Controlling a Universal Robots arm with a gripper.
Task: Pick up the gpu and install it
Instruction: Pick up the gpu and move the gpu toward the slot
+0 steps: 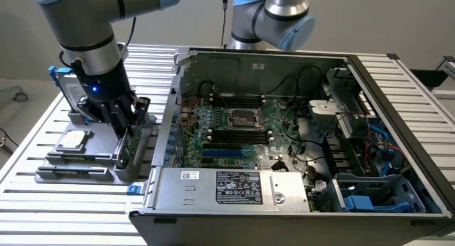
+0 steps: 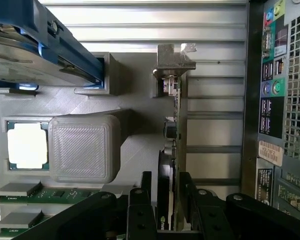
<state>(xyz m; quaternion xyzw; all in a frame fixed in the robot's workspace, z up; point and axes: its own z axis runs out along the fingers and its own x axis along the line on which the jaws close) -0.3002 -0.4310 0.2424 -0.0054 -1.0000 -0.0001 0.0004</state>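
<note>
Where hand [image 2: 166,178] flanks gpu [image 2: 170,131], base apparently hidden

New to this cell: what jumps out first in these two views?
A large open grey metal computer case with its green motherboard exposed takes up the exterior view's right. On that view's left the arm's black gripper is down at the green-and-black gpu card standing on edge in a grey plastic fixture, beside a square silver chip and a silver hard drive with blue rails.
</note>
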